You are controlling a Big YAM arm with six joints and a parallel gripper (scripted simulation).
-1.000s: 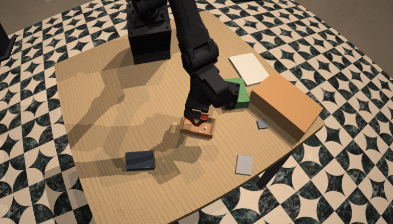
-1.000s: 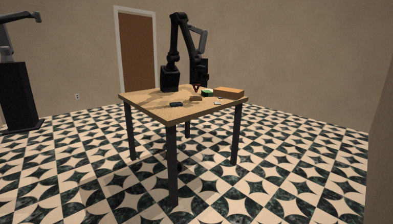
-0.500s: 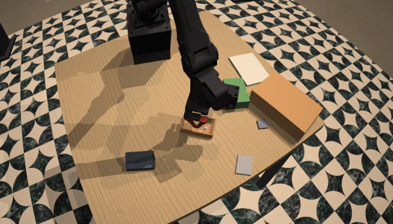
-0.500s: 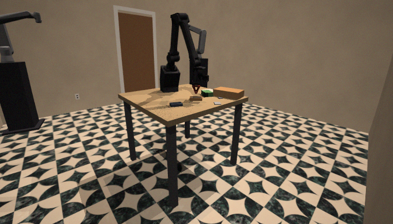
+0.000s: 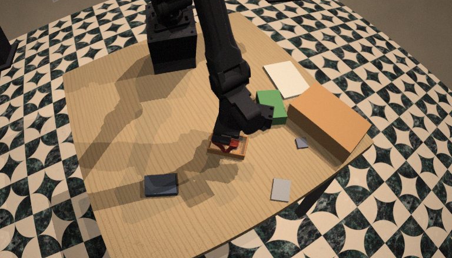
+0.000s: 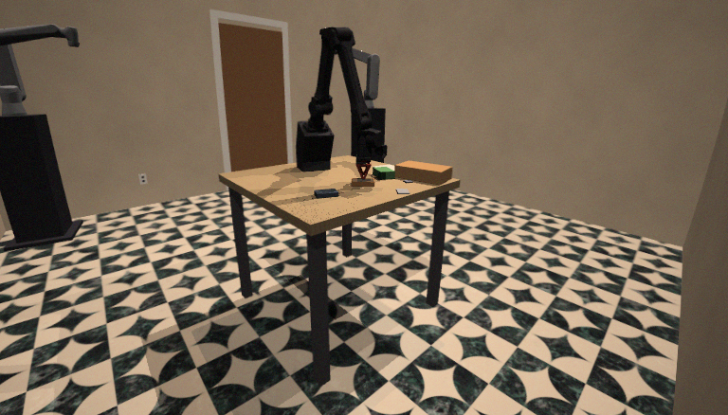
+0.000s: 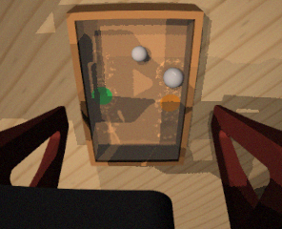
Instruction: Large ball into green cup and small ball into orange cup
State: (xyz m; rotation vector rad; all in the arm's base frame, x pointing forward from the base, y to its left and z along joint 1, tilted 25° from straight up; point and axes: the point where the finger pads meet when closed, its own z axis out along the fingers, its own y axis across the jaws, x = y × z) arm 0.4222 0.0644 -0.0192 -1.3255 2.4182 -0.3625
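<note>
The wooden puzzle point(image 7: 135, 83) lies flat on the table under its clear cover; it also shows in the top view point(image 5: 228, 146) and the exterior view point(image 6: 362, 180). Inside it, the large ball rests just above the orange cup, and the small ball sits near the far end. The green cup is at the left wall and holds no ball. My gripper point(image 7: 139, 114) is open, low over the puzzle, with one red finger on each long side. Nothing is between the fingers.
A green block point(image 5: 272, 105), an orange box point(image 5: 328, 120) and a white slab point(image 5: 286, 78) stand to the right of the puzzle. A dark block point(image 5: 160, 184) and two small grey tiles point(image 5: 281, 189) point(image 5: 302, 142) lie nearer the front. The arm's base point(image 5: 171, 38) is at the back.
</note>
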